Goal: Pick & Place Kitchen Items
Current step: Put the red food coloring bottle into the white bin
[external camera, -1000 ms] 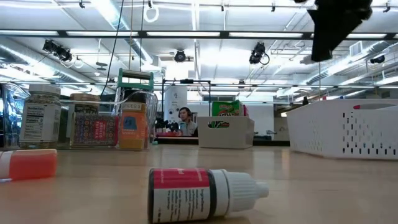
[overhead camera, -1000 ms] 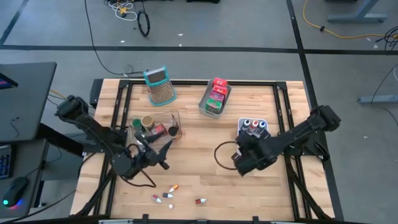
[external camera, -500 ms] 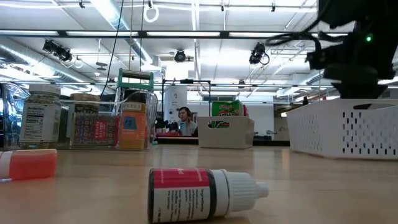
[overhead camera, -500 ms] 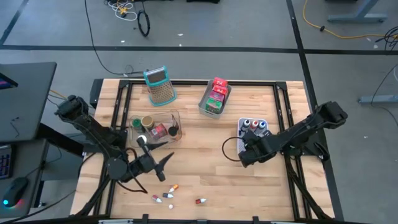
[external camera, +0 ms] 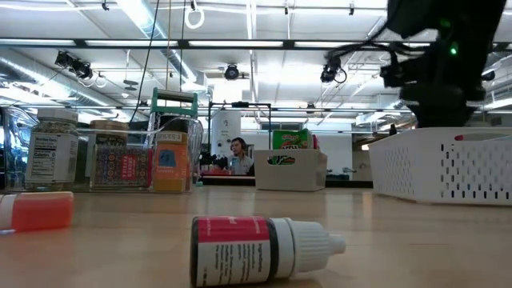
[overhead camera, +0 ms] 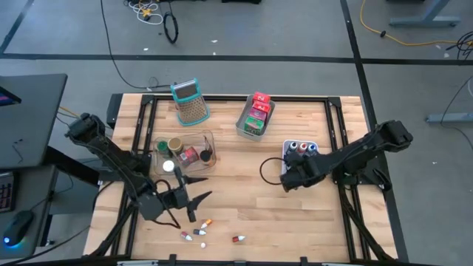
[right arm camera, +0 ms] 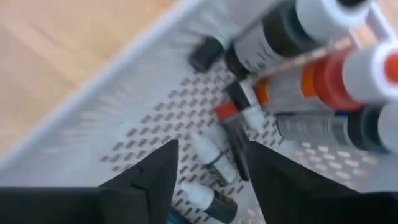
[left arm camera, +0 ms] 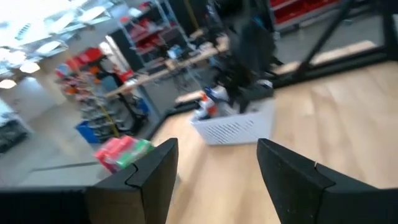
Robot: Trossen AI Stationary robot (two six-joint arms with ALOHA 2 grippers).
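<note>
The small bottles (right arm camera: 211,163) lie loose on the perforated floor of the white basket (overhead camera: 301,154) at the counter's (overhead camera: 244,199) right side, beside taller bottles with white, red and blue caps (overhead camera: 302,148). Directly above them hangs the right end effector (right arm camera: 208,171), fingers (right arm camera: 146,180) spread apart and empty; the right arm reaches in low from the counter's right edge, its wrist bent over the basket's near-left corner.

Five more tiny bottles (overhead camera: 198,230) lie on the bare wood near the front edge. The left end effector (overhead camera: 194,203) points level across the counter toward the white basket, fingers apart with nothing between, the left arm stretched forward from the left rear.

A second ago the right end effector was higher over the basket; it has since come down. The left end effector has travelled from beside the clear bin (overhead camera: 186,150) of jars toward the front bottles.

Only the right wrist view shows the basket's contents lying down. The low view alone shows a red-labelled dropper bottle (external camera: 264,250) on its side up close, with a red-filled one (external camera: 36,211) at its left, and a person (external camera: 238,156) far behind. The high view shows the red and green packets in a grey tray (overhead camera: 255,114) at the rear.
</note>
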